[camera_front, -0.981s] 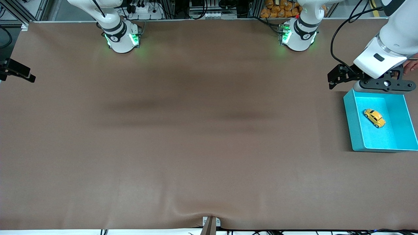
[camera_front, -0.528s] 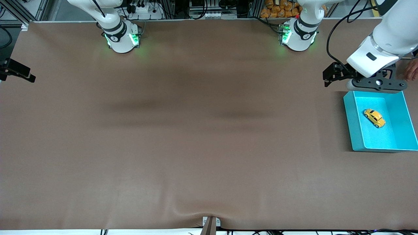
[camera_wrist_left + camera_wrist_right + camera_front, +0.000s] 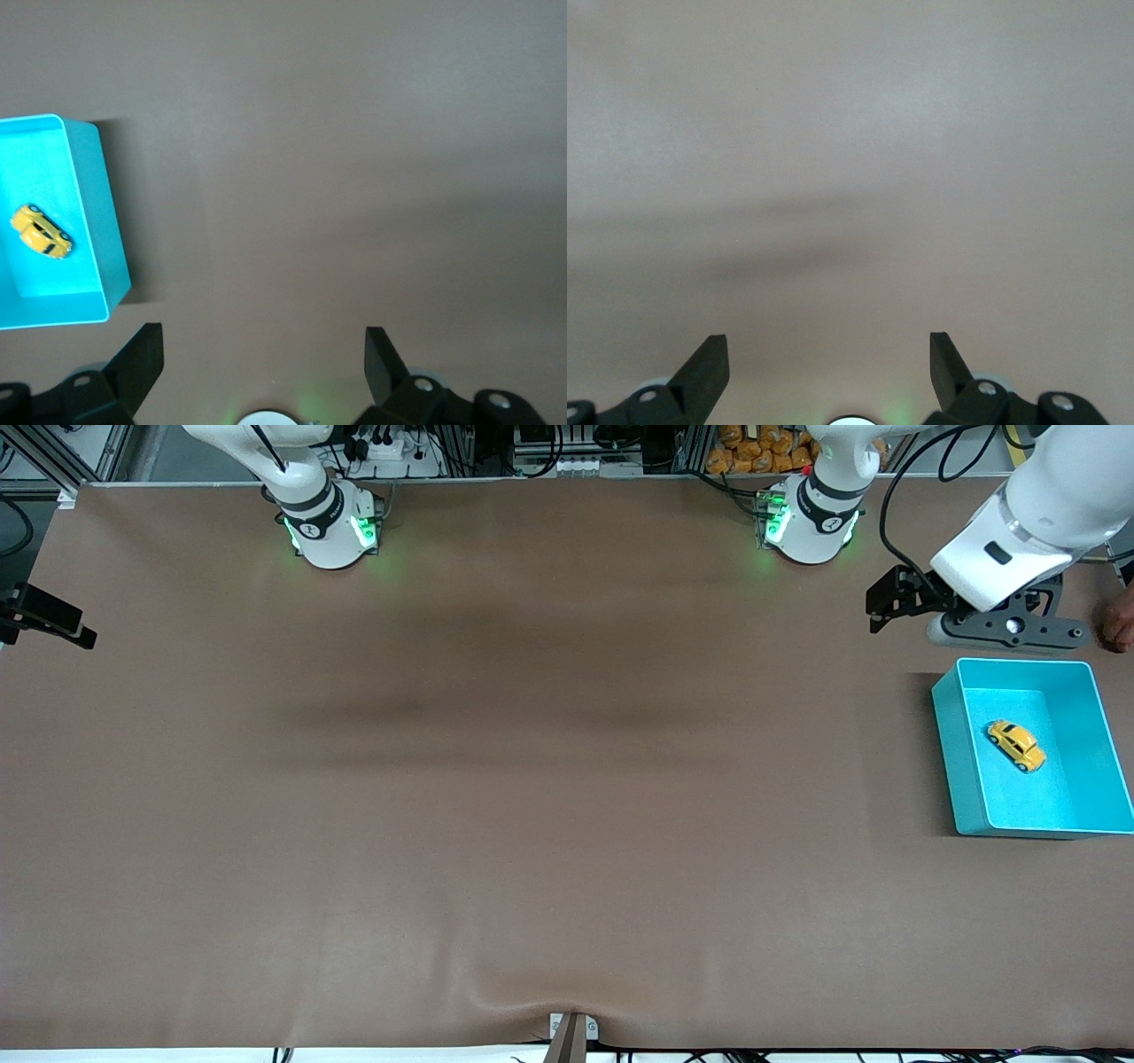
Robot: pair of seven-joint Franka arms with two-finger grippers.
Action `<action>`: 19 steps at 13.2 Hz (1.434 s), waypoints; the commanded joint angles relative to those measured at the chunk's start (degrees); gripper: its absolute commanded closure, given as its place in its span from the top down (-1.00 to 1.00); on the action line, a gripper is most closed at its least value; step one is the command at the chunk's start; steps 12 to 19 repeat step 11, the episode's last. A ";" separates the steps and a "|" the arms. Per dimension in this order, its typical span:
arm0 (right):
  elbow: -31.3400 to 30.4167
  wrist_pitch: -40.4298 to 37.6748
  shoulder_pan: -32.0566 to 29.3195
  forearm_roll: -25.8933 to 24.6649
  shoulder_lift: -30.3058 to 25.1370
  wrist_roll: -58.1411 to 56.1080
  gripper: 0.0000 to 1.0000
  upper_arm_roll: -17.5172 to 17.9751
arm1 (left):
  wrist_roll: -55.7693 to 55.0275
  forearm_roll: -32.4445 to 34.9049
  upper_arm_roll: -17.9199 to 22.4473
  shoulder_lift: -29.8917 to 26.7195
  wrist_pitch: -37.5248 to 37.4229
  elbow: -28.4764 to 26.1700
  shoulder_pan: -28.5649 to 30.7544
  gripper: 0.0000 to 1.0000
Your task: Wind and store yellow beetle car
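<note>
Tiny yellow beetle-shaped toy car (image 3: 1016,745) already lying loose in the turquoise plastic bin (image 3: 957,757) at the left arm's end. Storing apparently done. Left gripper (image 3: 263,359) spread wide, empty, over bare table by the bin. Right gripper (image 3: 829,359) likewise spread, empty, waiting.

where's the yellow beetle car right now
The tiny yellow beetle-shaped toy car lies on the floor of the open turquoise plastic bin at the left arm's end of the table. No claw touches it; the left wrist view shows it there too.
</note>
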 commanded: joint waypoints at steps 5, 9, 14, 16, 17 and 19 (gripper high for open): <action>0.76 -0.41 -0.37 0.14 0.17 0.88 1.00 0.22 | 0.20 -1.42 1.75 -0.80 -2.06 2.68 0.49 1.00; 0.76 -0.49 -0.37 0.14 0.17 0.88 1.00 0.22 | 0.20 -1.07 2.02 -0.71 -2.06 2.68 0.49 1.00; 0.76 -0.49 -0.37 0.14 0.08 0.88 1.00 0.22 | 0.20 -0.98 2.02 -0.71 -2.06 2.50 0.49 1.00; 0.76 -0.49 -0.37 0.14 0.08 0.88 1.00 0.22 | 0.20 -0.98 2.02 -0.71 -2.06 2.50 0.49 1.00; 0.76 -0.49 -0.37 0.14 0.08 0.88 1.00 0.22 | 0.20 -0.98 2.02 -0.71 -2.06 2.50 0.49 1.00; 0.76 -0.49 -0.37 0.14 0.08 0.88 1.00 0.22 | 0.20 -0.98 2.02 -0.71 -2.06 2.50 0.49 1.00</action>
